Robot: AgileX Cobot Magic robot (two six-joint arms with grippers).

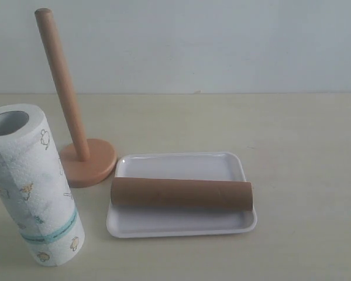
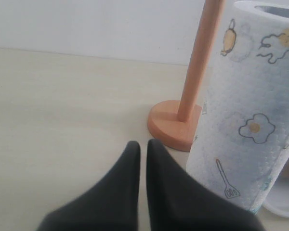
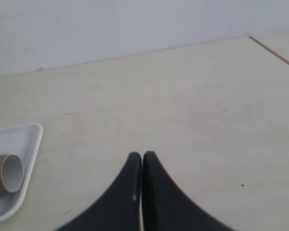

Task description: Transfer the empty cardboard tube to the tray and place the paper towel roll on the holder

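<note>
Cardboard tube (image 1: 181, 194) on tray (image 1: 175, 165) | pale table (image 1: 304, 146), white wall (image 1: 222, 41) | left claw (image 2: 142, 144), right claw (image 3: 142, 155) together

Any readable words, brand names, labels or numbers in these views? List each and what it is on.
None can be read in any view.
The paper towel roll carries only cartoon prints, among them fried eggs and a spatula, with no lettering.
The cardboard tube, the tray and the holder are plain.

The cardboard tube (image 1: 181, 194) lies across the tray (image 1: 181, 165), the paper towel roll (image 1: 35, 187) upright beside the holder (image 1: 64, 88).
</note>
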